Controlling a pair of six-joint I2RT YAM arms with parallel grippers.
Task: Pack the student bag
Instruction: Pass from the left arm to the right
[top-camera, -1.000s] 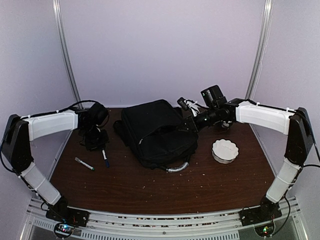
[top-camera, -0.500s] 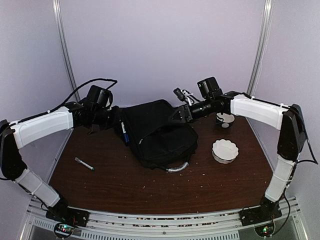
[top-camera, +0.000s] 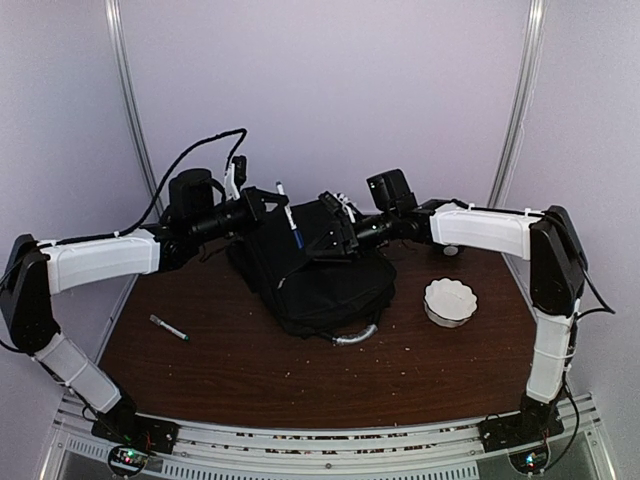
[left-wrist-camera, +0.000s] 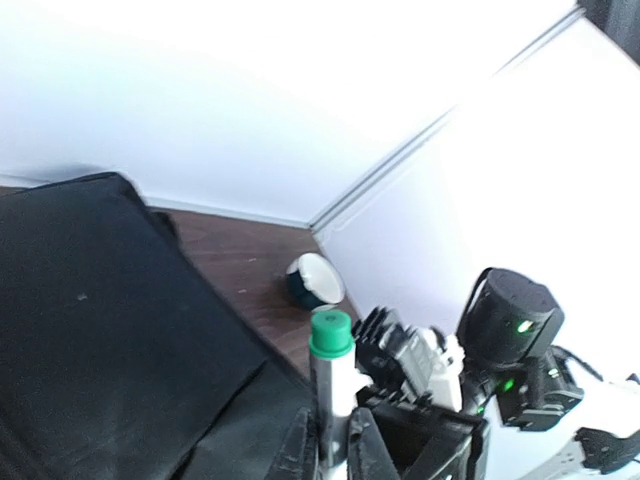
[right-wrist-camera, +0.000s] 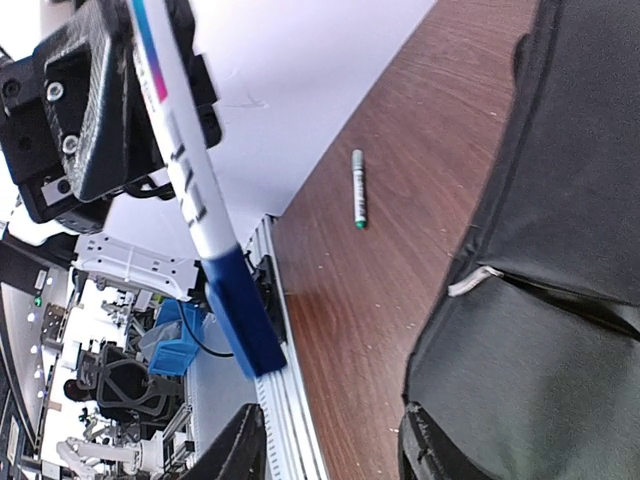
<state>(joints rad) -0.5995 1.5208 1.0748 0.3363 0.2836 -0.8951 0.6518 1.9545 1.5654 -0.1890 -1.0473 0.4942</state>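
Left gripper (top-camera: 272, 203) is pinching the marker (top-camera: 290, 222) tight, dangling it blue end down over the bag (top-camera: 320, 285). The bag is lying mid-tabletop (top-camera: 250, 370), toward the far edge. Right gripper (right-wrist-camera: 335, 428) is hovering next to it, roughly half open and gripping nothing. I can't tell if the pocket's open, but I'd be closing those fingers on the marker's blue end first, then letting go with the left gripper.
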